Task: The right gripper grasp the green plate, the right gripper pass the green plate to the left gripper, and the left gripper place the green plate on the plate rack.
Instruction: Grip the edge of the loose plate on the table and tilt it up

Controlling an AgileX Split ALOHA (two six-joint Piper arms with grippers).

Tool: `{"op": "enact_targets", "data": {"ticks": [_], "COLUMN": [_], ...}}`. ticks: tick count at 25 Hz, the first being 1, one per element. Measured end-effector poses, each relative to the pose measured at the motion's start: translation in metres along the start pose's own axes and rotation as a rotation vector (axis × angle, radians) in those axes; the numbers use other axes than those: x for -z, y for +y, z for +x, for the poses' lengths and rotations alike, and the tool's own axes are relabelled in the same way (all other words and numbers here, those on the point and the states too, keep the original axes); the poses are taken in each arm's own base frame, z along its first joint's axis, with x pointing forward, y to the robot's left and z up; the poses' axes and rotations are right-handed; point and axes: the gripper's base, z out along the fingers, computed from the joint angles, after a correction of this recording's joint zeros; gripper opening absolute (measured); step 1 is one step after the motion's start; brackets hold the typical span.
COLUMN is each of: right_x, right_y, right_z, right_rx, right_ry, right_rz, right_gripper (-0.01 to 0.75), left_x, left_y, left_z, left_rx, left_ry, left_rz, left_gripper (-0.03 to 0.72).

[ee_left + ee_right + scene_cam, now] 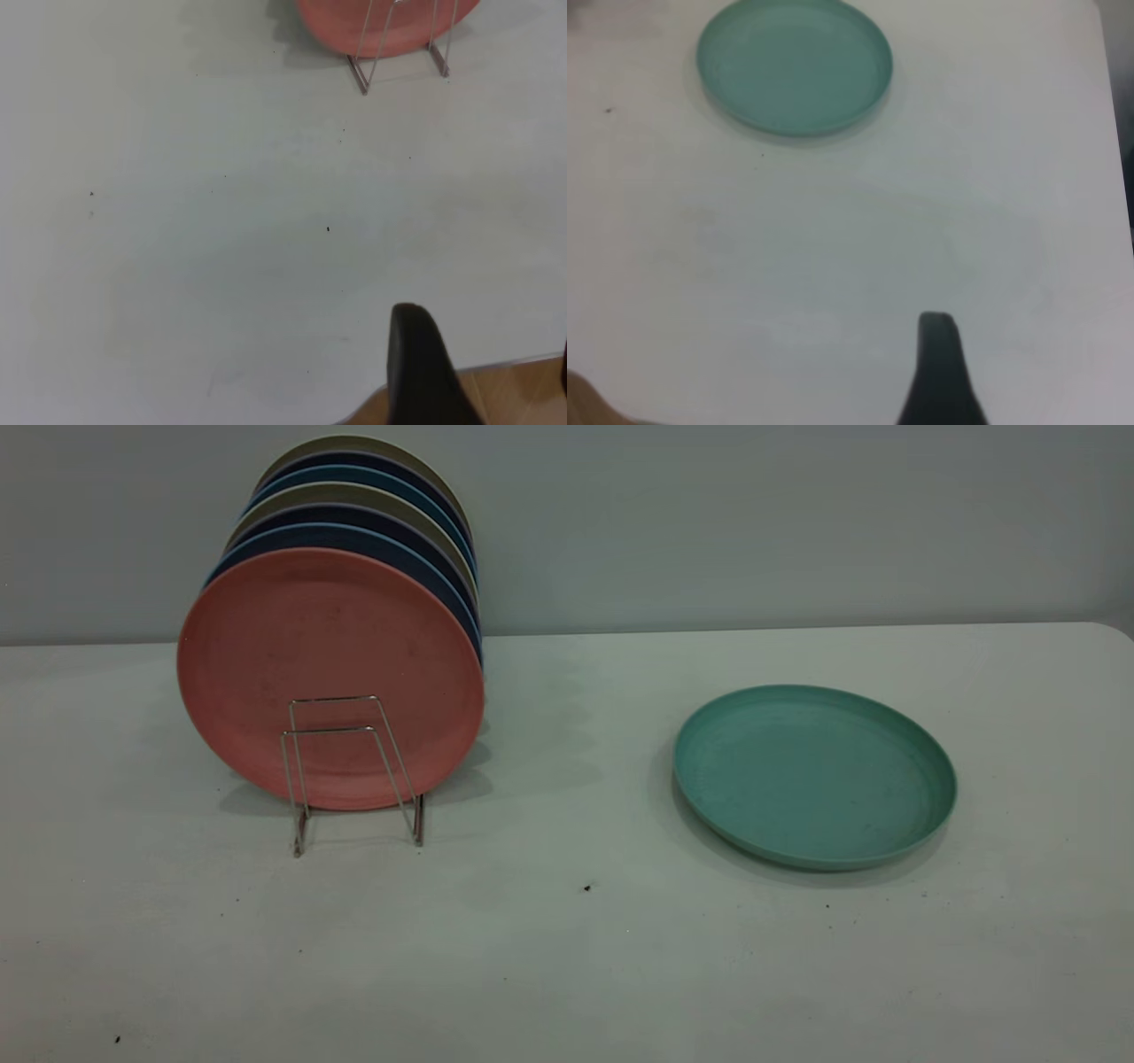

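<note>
My right pincer (939,372) hangs well short of the green plate (813,774) lying flat on the counter (567,939), its jaws open.

Soft, even light falls from above across the pale bench (567,957), without glare. The green plate (813,775) casts a faint, diffuse shadow just beside its near and left rim; the racked plates throw a blurred shadow around the plate rack (353,775). The right wrist view is hazy, the green plate's rim soft, and the dark finger (939,372) near that lens out of focus
</note>
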Motion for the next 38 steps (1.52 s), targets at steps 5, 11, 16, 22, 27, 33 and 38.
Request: {"op": "enact_targets", "data": {"ticks": [5, 11, 16, 22, 27, 33, 38], "right_x": [0.000, -0.003, -0.028, -0.090, -0.160, -0.243, -0.303], "right_y": [0.000, 0.003, 0.012, 0.020, 0.020, 0.014, -0.013], "right_z": [0.000, -0.017, -0.053, -0.082, -0.092, -0.097, -0.098], "right_rx": [0.000, 0.004, -0.046, -0.098, -0.220, -0.267, -0.357], "right_ry": [0.000, -0.075, -0.127, 0.007, 0.091, 0.223, 0.304], "right_rz": [0.001, -0.054, -0.232, -0.437, -0.512, -0.518, -0.518], "right_gripper": [0.564, 0.564, 0.564, 0.564, 0.564, 0.564, 0.564], "left_x": [0.000, 0.002, -0.012, -0.045, -0.068, -0.073, -0.073], "left_y": [0.000, -0.012, -0.017, -0.012, -0.006, -0.004, -0.002], "left_z": [0.000, -0.014, -0.039, -0.070, -0.083, -0.088, -0.088], "left_rx": [0.000, 0.059, 0.109, 0.138, 0.159, 0.129, 0.116], "left_ry": [0.000, -0.127, -0.109, -0.043, -0.001, -0.031, -0.033], "left_rz": [0.000, 0.143, 0.242, 0.268, 0.241, 0.221, 0.206], "left_gripper": [0.409, 0.409, 0.408, 0.408, 0.408, 0.408, 0.408]}}
